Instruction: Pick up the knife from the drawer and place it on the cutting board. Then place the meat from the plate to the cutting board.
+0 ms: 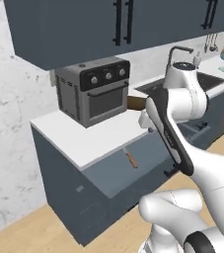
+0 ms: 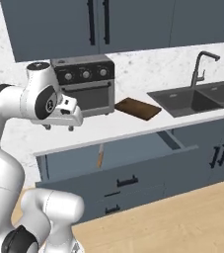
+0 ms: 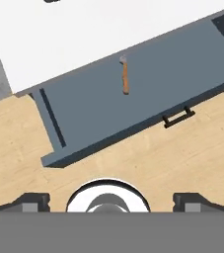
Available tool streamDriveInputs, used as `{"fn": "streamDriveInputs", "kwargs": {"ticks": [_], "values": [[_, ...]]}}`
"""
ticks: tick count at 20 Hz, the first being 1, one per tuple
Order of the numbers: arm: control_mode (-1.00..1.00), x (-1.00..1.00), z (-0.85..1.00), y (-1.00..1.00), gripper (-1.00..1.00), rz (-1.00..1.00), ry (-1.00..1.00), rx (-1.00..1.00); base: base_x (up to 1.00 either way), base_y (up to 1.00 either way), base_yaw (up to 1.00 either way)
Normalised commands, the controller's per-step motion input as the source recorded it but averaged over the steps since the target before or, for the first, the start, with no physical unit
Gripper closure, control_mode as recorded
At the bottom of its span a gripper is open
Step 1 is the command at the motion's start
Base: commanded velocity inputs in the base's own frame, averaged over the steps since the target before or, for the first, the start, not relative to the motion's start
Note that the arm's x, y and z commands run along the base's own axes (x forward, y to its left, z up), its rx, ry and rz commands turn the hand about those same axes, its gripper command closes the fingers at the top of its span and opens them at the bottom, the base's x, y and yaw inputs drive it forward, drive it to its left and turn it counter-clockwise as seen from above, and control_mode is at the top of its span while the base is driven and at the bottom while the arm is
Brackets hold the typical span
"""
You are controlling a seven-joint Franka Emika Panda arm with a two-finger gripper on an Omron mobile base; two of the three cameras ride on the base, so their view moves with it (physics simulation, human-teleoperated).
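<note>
The drawer (image 3: 98, 116) stands pulled out below the white counter, its black bar handle (image 3: 178, 117) facing the wooden floor. The knife (image 3: 125, 76) lies on the drawer floor near the counter edge; it has an orange-brown handle and a short grey blade, and also shows as knife (image 1: 131, 159) and knife (image 2: 100, 155). My gripper (image 2: 58, 127) hangs open and empty above the counter's front edge, high over the drawer (image 2: 133, 150). The dark brown cutting board (image 2: 137, 108) lies flat on the counter right of the toaster oven. The meat and the plate are on the far counter past the sink.
A grey toaster oven (image 2: 84, 84) stands at the back of the counter, right behind the hand. A dark sink (image 2: 197, 99) with a tall faucet (image 2: 200, 66) is to the right. Dark wall cabinets (image 2: 93, 24) hang above. Further drawer fronts (image 2: 112, 210) sit under the open one.
</note>
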Motion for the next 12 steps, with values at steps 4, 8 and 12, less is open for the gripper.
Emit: {"fn": "streamDriveInputs", "kwargs": {"ticks": [4,8,12], "values": [[1.00,0.00,0.00,0.00,-1.00,0.00,0.00,0.00,-0.07,0.59,-0.41],[1.00,0.00,0.00,0.00,-1.00,0.00,0.00,0.00,-0.08,0.70,-0.33],[1.00,0.00,0.00,0.00,-1.00,0.00,0.00,0.00,-0.11,0.90,-0.26]]}}
